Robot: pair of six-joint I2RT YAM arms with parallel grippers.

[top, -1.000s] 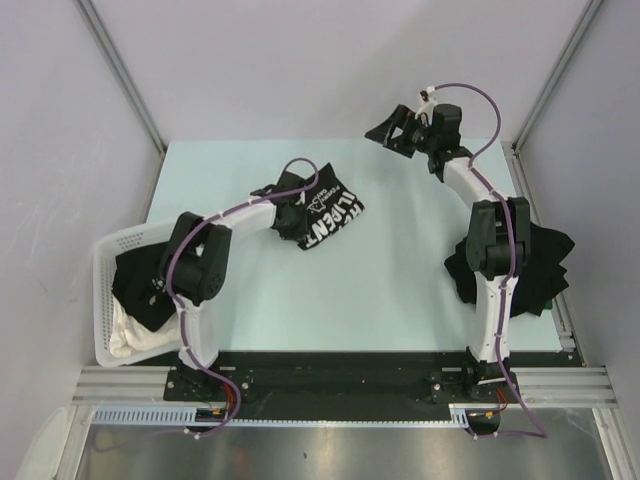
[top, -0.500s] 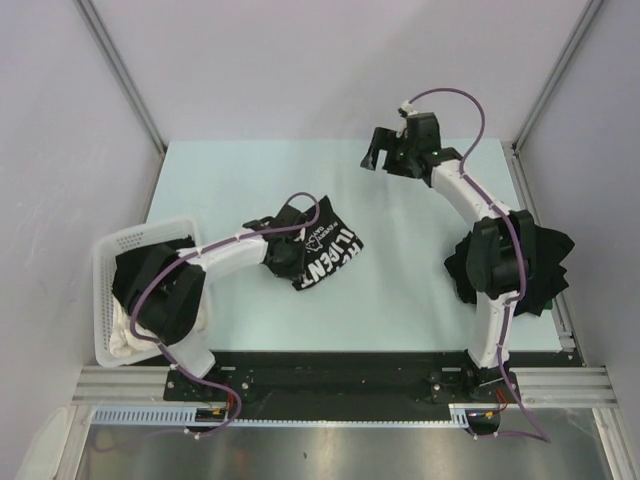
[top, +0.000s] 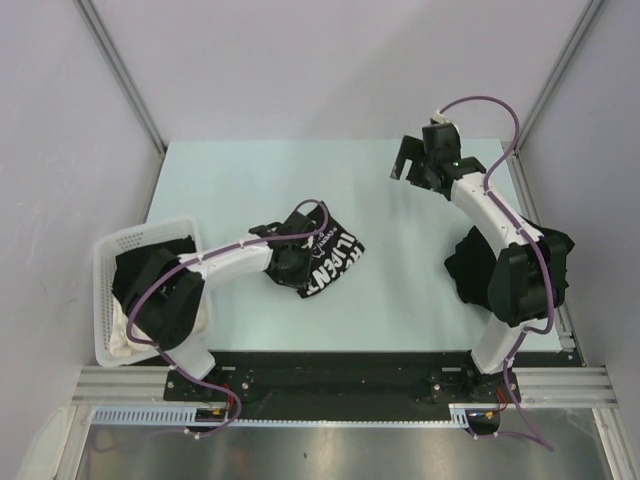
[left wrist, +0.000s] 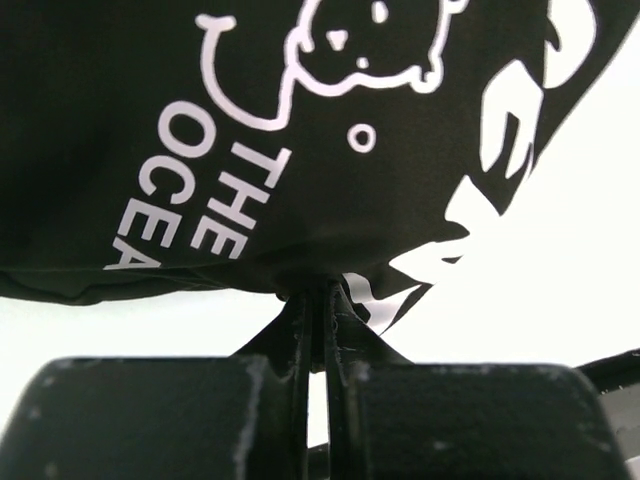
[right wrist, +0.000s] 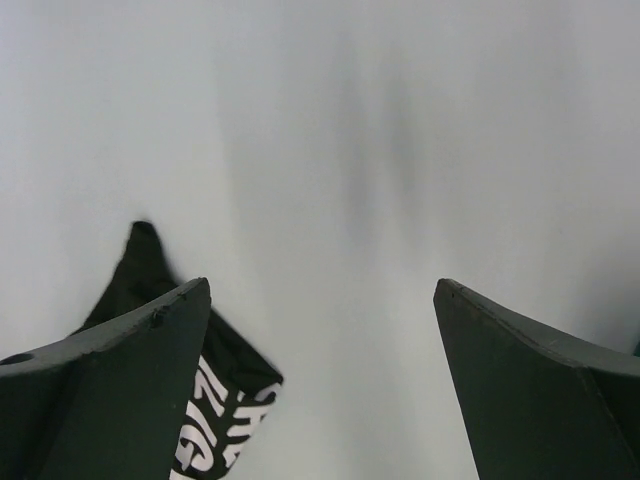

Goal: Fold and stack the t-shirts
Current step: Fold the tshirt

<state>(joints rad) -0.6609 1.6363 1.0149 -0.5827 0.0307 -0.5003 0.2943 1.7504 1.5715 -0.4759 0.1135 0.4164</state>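
Note:
A crumpled black t-shirt (top: 334,262) with white lettering lies on the middle of the table. My left gripper (top: 292,262) is shut on a bunched fold of it. In the left wrist view the t-shirt (left wrist: 200,120) fills the top and the left gripper (left wrist: 322,295) pinches its lower edge. My right gripper (top: 406,166) hovers open over the far right of the table, holding nothing. In the right wrist view the right gripper (right wrist: 320,290) has bare table between its fingers, and a corner of the t-shirt (right wrist: 232,398) shows at lower left.
A pile of black t-shirts (top: 552,252) lies at the right edge, partly behind the right arm. A white lattice basket (top: 112,246) at the left edge holds a black t-shirt (top: 132,282) and a white cloth (top: 124,342). Grey walls enclose the table.
The left gripper has dragged the lettered t-shirt toward the near edge. The right gripper, still open, has swung rightward and a little nearer.

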